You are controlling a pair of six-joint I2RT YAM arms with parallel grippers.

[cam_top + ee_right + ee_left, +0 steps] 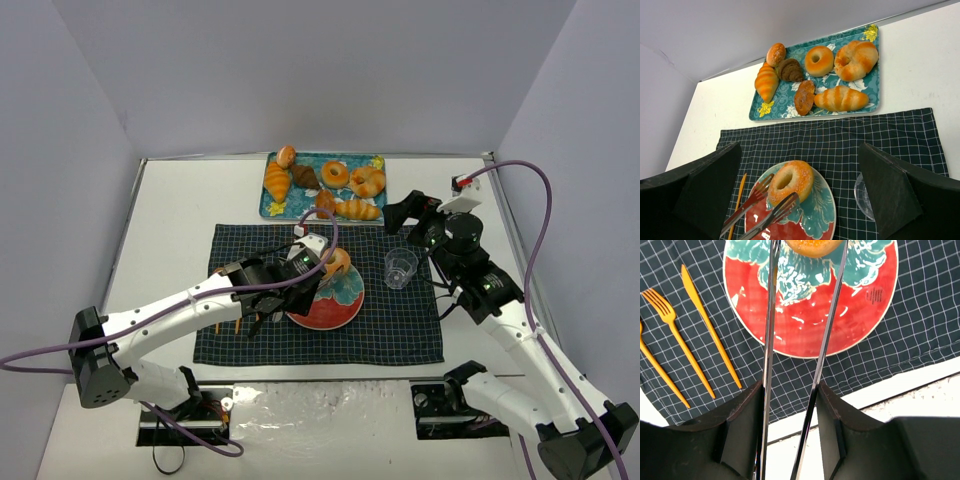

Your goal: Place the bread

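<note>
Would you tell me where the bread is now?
Top view: the bread is held by the left gripper over the plate, left of the clear cup.

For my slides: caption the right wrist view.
Golden-orange ring-shaped bread between metal tongs at red-and-teal plate; teal pastry tray behind.

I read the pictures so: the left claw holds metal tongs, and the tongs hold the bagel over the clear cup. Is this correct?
Not quite. The left claw holds the metal tongs and they hold the bagel, but over the red and teal plate, not the clear cup, which stands apart beside it. The right wrist view shows this.
</note>
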